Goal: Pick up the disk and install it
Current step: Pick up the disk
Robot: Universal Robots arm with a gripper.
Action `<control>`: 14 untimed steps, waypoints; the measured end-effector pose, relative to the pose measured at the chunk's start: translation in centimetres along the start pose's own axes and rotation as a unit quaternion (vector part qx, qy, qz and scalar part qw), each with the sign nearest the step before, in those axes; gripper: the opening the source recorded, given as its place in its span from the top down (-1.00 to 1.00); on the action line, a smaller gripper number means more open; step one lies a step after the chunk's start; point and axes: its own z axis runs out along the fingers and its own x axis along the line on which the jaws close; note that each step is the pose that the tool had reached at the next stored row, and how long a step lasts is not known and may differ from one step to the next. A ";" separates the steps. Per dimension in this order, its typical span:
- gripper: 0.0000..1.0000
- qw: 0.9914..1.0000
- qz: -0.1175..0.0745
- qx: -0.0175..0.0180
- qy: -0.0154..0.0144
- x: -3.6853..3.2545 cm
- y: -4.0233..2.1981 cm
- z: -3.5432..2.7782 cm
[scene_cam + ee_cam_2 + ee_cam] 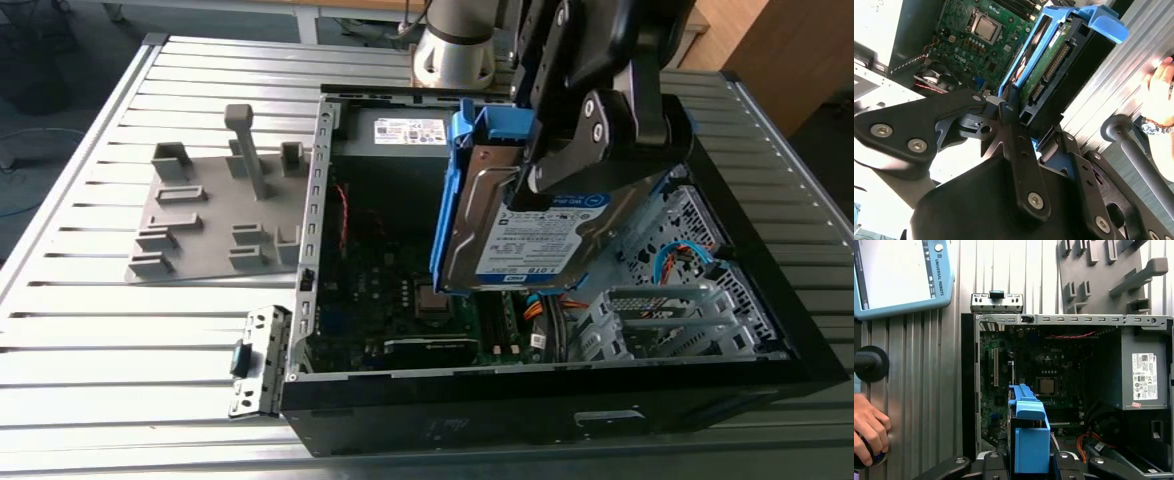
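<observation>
The disk (534,235) is a silver hard drive with a white-and-blue label and blue plastic rails around its edges. It hangs tilted, standing on edge, above the open black computer case (561,410), over the motherboard (387,290). My gripper (587,165) is shut on its upper part. In the second wrist view the black fingers (1013,107) clamp the disk (1049,65) by its broad faces, its green circuit side showing. In the first wrist view the blue carrier end of the disk (1029,437) juts out from my gripper (1026,462) over the case interior.
A metal drive cage (654,320) with orange and blue cables sits at the case's right end in the exterior view. A grey box with a white sticker (1144,375) fills one corner. A grey fixture plate (214,215) lies on the slatted table. A person's hand (869,427) rests beside a pendant (899,275).
</observation>
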 end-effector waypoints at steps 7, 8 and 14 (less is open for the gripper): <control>0.27 1.000 0.000 0.000 0.000 0.01 -0.06 0.00; 0.27 1.000 0.000 0.000 0.000 0.02 -0.13 0.00; 0.27 1.000 0.000 0.000 0.000 0.01 -0.90 0.00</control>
